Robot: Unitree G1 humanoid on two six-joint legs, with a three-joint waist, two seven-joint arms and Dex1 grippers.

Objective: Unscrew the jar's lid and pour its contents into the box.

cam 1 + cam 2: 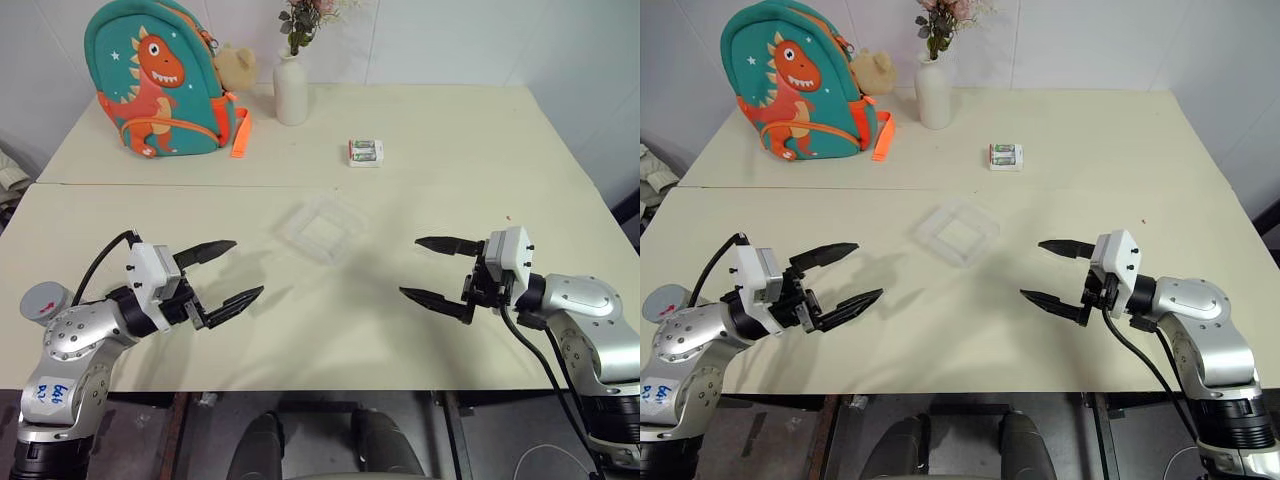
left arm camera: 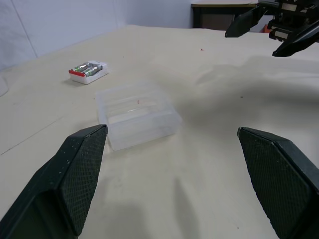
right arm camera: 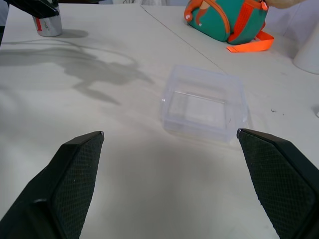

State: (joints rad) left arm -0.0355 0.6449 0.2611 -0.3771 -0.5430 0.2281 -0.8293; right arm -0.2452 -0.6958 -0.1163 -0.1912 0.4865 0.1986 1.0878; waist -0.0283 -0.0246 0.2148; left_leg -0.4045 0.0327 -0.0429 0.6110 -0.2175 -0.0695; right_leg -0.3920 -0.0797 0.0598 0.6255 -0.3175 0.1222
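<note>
Left gripper point(image 1: 225, 270): fingers spread wide, empty, lower left.
Right gripper point(image 1: 430, 268): same, lower right.
Jar point(image 1: 45, 299): far left edge, lid point(image 1: 42, 297) on, behind left arm.
Box point(image 1: 321, 229): centre, empty.
Risk: awkward reach may topple jar off table edge.

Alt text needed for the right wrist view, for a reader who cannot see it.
An empty clear box sits on a white table, framed by the open right gripper. Beyond lie the jar and a dinosaur backpack.
</note>
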